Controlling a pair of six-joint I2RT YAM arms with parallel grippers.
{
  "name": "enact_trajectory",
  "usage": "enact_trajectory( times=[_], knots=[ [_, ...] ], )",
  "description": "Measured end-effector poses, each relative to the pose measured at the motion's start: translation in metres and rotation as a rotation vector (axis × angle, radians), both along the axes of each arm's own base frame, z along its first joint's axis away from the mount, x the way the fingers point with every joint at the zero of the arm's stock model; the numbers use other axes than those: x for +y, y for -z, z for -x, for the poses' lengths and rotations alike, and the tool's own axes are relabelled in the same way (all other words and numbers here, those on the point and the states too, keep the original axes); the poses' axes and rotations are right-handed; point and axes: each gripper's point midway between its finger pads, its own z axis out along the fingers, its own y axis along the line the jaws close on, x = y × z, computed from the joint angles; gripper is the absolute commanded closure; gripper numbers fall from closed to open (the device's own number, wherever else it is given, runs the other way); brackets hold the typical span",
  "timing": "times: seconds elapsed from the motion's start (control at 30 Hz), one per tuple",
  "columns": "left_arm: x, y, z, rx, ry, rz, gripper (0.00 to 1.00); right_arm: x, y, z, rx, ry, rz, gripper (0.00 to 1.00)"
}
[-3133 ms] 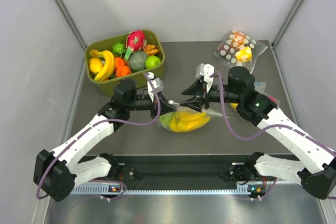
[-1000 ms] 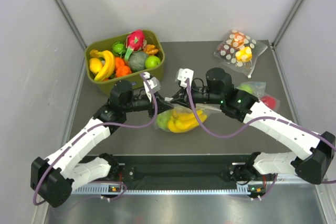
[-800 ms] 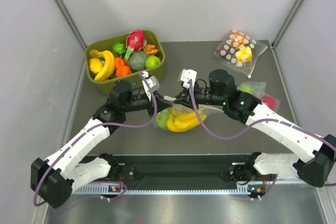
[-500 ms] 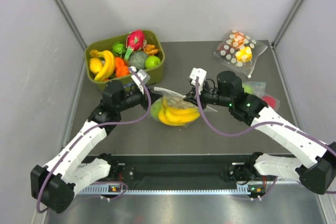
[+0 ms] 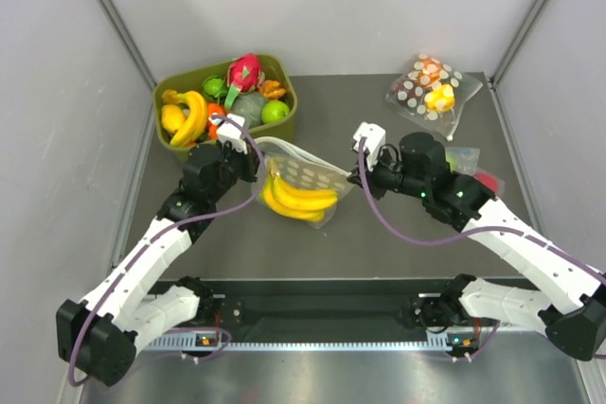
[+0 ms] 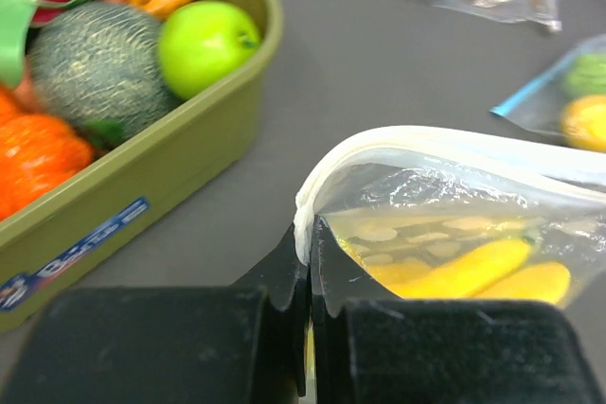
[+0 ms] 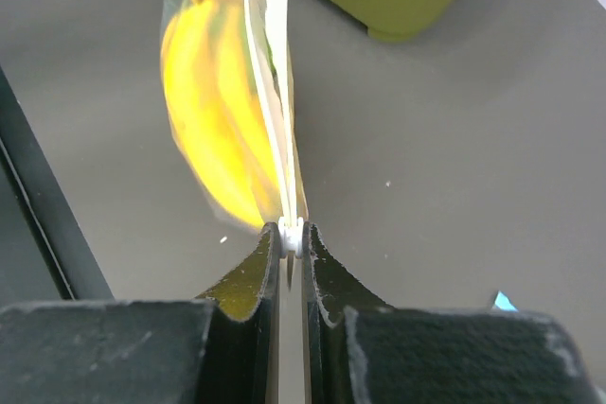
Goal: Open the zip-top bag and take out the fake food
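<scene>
The left claw (image 6: pixel 309 267) pinches one end of the zip strip (image 6: pixel 426 139) on the dotted bag (image 5: pixel 305 173); the right claw (image 7: pixel 292 237) pinches the opposite end. Yellow bananas (image 5: pixel 294 200) sit inside.

White dots all over clear plastic zip-top bag (image 5: pixel 308 172); zip strip white. Inside, glossy yellow plastic banana bunch (image 5: pixel 295 199). Olive-green plastic tub (image 5: pixel 156 101) holds pink dragon fruit (image 5: pixel 244 71) and bright green round apple (image 5: pixel 276 112). Dark grey tabletop (image 5: pixel 379 243).

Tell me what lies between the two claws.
The dotted bag, holding bananas, spans the gap: the left claw pinches one end, the right claw the other. The top view shows it.
</scene>
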Motion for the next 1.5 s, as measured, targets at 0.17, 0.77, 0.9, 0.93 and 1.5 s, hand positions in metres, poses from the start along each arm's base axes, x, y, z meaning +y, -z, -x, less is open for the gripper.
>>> enact_trajectory(
  times=[0.17, 0.77, 0.9, 0.93, 1.5],
  knots=[
    [0.008, 0.009, -0.004, 0.035, -0.061, -0.008, 1.00, -0.006, 0.003, 0.001, 0.013, 0.023, 0.013, 1.00],
    [-0.052, 0.023, 0.058, -0.038, 0.459, 0.055, 1.00, -0.001, -0.046, -0.006, -0.042, 0.020, -0.069, 0.40],
    [-0.057, 0.019, 0.066, -0.050, 0.511, 0.063, 1.00, 0.013, -0.034, -0.012, -0.002, -0.024, -0.063, 0.41],
    [-0.058, 0.019, 0.067, -0.052, 0.520, 0.064, 1.00, 0.016, -0.030, -0.012, 0.012, -0.035, -0.059, 0.41],
    [-0.060, 0.016, 0.072, -0.065, 0.544, 0.065, 1.00, 0.035, 0.004, 0.007, 0.127, -0.179, -0.058, 0.43]
  ],
)
